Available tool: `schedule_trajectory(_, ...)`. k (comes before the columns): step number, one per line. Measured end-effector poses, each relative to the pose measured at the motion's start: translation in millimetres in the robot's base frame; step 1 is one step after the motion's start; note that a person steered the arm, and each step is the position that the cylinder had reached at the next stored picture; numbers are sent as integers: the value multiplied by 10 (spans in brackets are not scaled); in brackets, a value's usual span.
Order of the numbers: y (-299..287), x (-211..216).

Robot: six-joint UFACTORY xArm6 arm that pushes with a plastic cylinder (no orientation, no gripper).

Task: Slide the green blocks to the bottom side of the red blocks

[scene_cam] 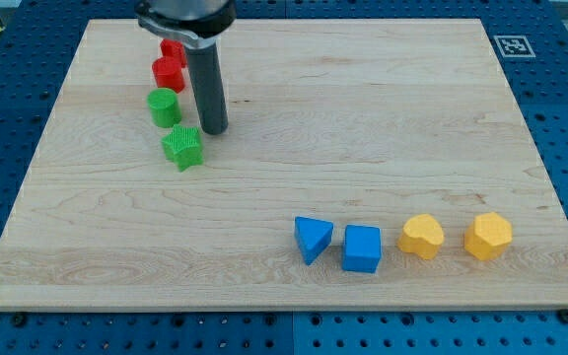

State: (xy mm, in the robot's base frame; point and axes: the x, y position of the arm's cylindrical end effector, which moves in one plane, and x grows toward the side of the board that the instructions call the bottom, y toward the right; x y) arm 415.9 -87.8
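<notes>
Resting on the wooden board, my tip sits near the view's upper left, at the end of the straight dark rod that drops from the arm's dark mount at the view's top edge. It is a bare rod end with no jaws, so it has nothing to spread, press together or pinch with. The tip stands apart from every block, touching none that I can make out.

Just to the tip's left and slightly toward the view's bottom lies the green star-shaped block, the nearest one. Up and to the left of the tip stands the green cylinder block, beside the rod's lower half. Above that, farther toward the view's top, sits a red cylinder block, close to the green cylinder (whether they touch I cannot tell). A second red block lies just beyond it, partly hidden by the mount, its shape unclear. Both green blocks thus lie on the bottom side of the red ones.

Well apart, far toward the view's lower right of the tip, runs a row: a blue triangular block, a blue cube block, a yellow rounded block, and a yellow hexagonal block.
</notes>
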Motion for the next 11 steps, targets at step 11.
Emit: schedule_trajectory(11, 1569, 578)
